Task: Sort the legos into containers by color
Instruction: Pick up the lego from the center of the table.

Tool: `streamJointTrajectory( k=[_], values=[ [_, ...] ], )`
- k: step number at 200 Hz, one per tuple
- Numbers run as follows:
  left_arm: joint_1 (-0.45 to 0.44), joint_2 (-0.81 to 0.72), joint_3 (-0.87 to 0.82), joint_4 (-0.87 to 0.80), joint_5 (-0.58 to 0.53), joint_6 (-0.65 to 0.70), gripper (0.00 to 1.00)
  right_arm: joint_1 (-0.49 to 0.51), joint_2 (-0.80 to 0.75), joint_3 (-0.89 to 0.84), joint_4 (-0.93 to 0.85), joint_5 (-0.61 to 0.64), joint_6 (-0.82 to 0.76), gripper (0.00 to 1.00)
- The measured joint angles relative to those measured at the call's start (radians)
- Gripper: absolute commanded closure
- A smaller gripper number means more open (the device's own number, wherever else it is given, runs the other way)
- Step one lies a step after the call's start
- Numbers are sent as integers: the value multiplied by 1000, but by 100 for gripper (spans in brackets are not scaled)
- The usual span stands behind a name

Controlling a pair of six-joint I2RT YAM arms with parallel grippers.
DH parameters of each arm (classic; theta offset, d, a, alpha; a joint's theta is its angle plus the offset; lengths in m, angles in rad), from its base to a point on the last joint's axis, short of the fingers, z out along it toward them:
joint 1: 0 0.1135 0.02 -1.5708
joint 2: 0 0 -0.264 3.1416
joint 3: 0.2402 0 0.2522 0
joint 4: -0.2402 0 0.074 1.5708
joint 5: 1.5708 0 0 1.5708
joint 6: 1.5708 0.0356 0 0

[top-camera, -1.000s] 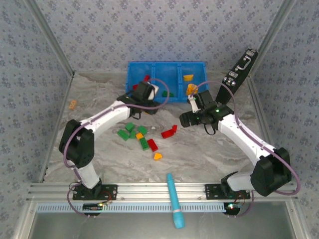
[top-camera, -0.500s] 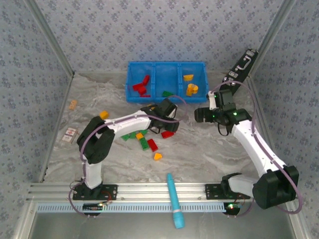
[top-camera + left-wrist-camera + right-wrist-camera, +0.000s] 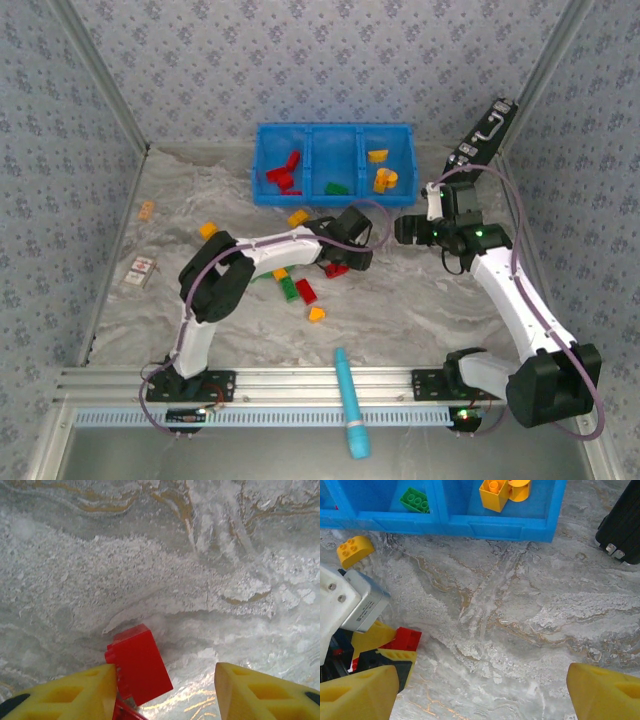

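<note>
Down on the grey marbled desk [image 3: 420, 310], the left end effector [image 3: 165, 680] straddles a small red plastic brick [image 3: 137, 662] with its jaws partly open. One yellow finger [image 3: 75, 692] touches the brick and the other stands clear of it, so there's no grip. A second red piece [image 3: 122, 714] pokes out just beneath. Close by lie a green brick [image 3: 289, 288], another red brick [image 3: 306, 291] and an orange wedge [image 3: 316, 314]. A yellow brick [image 3: 298, 217] sits between this cluster and the bright blue three-compartment plastic bin [image 3: 495, 527] at the far side: reds in its left compartment, green in the middle, yellow-orange on the right. The right end effector [image 3: 480, 692] hangs above the desk near the left one, jaws wide, holding nothing. A black box-like device [image 3: 480, 140] leans at the far right, and a long teal cylinder [image 3: 348, 400] lies across the near aluminium rail [image 3: 120, 380].
</note>
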Motion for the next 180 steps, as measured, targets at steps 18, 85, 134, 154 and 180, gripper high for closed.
streamJointTrajectory(
  k=[18,85,134,154,180],
  values=[
    [0,6,1,10,-3,-6,48,-2,0,0,4,-4,0,11],
    [0,61,19,1,-24,-10,49,-6,0,0,11,-5,0,11],
    [0,80,42,-18,-47,-6,56,-7,0,0,13,-5,0,12],
    [1,90,56,-32,-57,-1,66,-7,0,0,13,-5,0,12],
    [3,97,71,-45,-63,2,72,-7,0,0,13,-4,0,12]
  ],
)
